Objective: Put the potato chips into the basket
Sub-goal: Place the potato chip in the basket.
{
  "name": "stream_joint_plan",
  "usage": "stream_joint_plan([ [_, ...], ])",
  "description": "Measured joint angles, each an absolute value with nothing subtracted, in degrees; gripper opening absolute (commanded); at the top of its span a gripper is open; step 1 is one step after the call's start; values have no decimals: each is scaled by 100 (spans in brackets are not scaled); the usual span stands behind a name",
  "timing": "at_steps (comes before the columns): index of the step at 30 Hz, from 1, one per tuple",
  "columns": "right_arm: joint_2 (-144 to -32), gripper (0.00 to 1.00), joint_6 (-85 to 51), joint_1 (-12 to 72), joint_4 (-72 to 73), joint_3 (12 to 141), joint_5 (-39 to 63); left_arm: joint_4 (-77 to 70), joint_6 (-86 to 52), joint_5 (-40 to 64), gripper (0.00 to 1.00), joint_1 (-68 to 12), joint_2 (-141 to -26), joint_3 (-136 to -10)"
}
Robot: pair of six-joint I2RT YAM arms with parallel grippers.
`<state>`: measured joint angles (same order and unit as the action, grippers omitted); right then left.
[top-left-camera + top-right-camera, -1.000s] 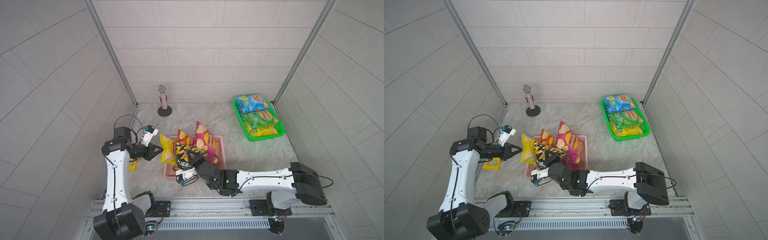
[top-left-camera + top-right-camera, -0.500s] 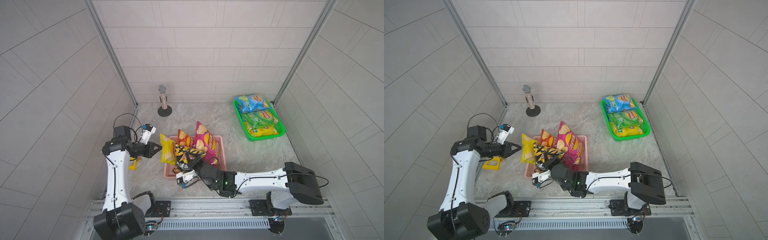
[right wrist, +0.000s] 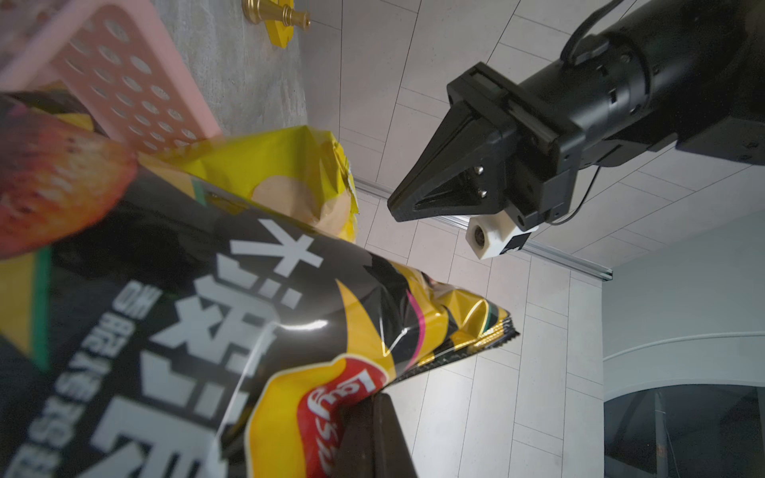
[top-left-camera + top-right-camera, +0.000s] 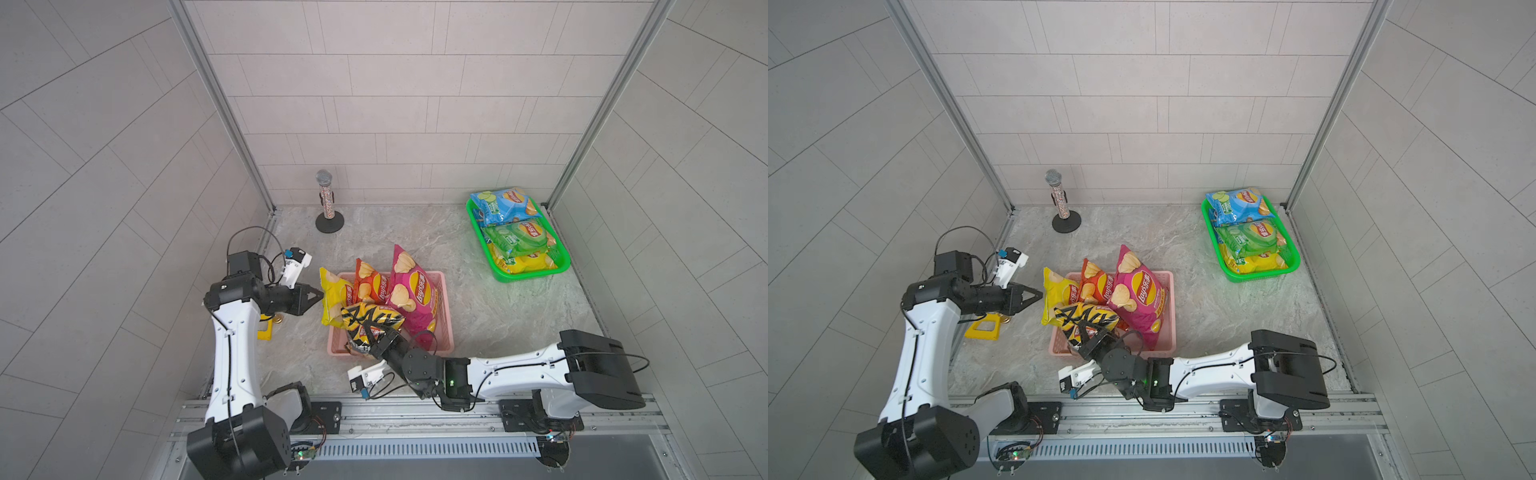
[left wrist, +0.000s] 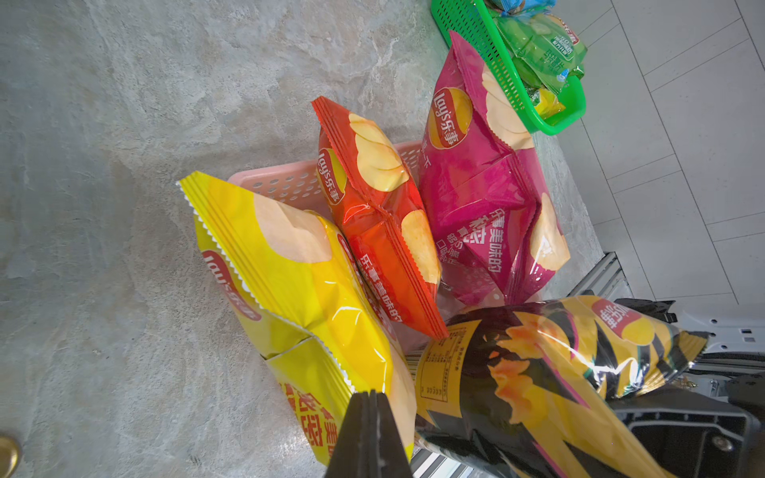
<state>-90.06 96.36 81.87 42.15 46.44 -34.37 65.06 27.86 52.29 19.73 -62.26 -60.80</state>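
The tabletop (image 4: 478, 299) is closed in by tiled walls on three sides, with a metal rail (image 4: 415, 409) along the front. The widest bare stretch lies between the pink basket (image 4: 445, 316) in the middle and the green basket (image 4: 532, 274) in the far right corner. A microphone (image 4: 326, 199) stands upright near the back wall, well apart from both. A yellow block (image 4: 982, 328) sits at the left edge by the left arm.

The green basket holds a blue bag (image 4: 503, 205), a green bag (image 4: 517, 239) and a near yellow bag (image 4: 523, 262), overlapping in a row. The pink basket is crowded. A yellow bag (image 4: 334, 299) leans out over its left rim, and a red bag (image 4: 372, 284) and a magenta bag (image 4: 415, 295) stand tilted against each other. A black bag (image 4: 370, 322) lies across the front, over the near rim.

The left gripper (image 4: 320, 295) is clenched and empty. It points at the yellow bag from just beside it, and the right wrist view shows a small gap between them. The right gripper (image 4: 372, 338) is clamped on the black bag's near edge, by the logo.
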Motion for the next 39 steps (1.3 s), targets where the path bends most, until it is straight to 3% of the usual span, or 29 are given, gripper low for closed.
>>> stream_joint_plan([
  [28, -9017, 0, 8064, 8018, 3409, 4845, -3708, 6490, 2783, 5231, 0, 1973, -6230, -6080],
  [30, -9048, 4, 7981, 8018, 3391, 4869, -3695, 6490, 2786, 5231, 0, 1973, -6230, -6080],
  [39, -9076, 6, 7502, 7955, 3317, 4875, -3693, 6490, 2786, 5234, 0, 1973, -6233, -6071],
])
